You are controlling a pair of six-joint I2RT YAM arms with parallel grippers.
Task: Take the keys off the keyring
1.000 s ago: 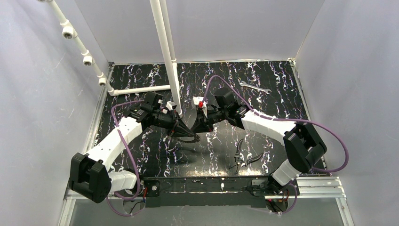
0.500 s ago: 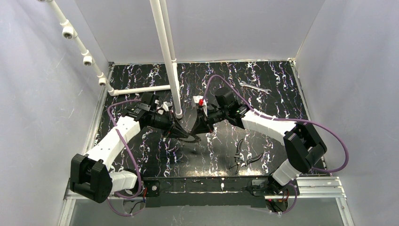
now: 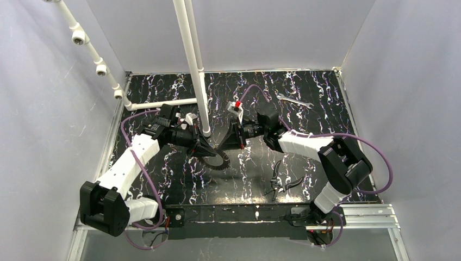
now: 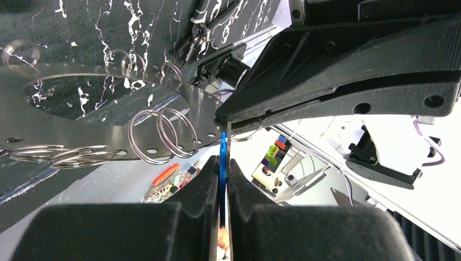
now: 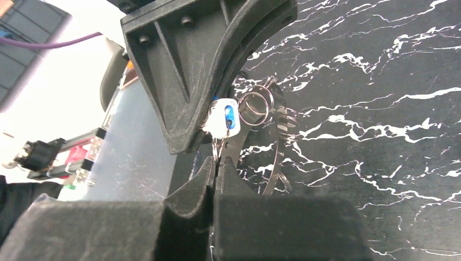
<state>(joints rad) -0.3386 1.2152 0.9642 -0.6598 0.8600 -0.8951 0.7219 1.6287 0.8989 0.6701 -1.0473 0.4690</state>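
The keyring (image 4: 98, 138) is a large flat grey ring with small holes and several wire split rings along its rim. It hangs above the table between both grippers (image 3: 220, 161). My left gripper (image 4: 223, 160) is shut on the key (image 4: 223, 145), seen edge-on as a thin blue strip between the pads. The right wrist view shows that key's pale body and blue head (image 5: 228, 119) under the left gripper's black finger. My right gripper (image 5: 219, 162) is shut on a small wire ring (image 5: 218, 152) at the keyring's rim (image 5: 278, 147). The two grippers meet tip to tip (image 3: 217, 149).
Dark-handled pliers (image 3: 282, 182) lie at the front right of the black marbled table. A slim silver wrench (image 3: 293, 100) lies at the back right. A white pipe post (image 3: 195, 70) stands just behind the grippers, with a horizontal pipe (image 3: 163, 103) running left. Grey walls enclose the table.
The right wrist has rolled and its gripper rose slightly. The left gripper shifted slightly left. The keyring now hangs lower and shows more of its face. Both grips hold.
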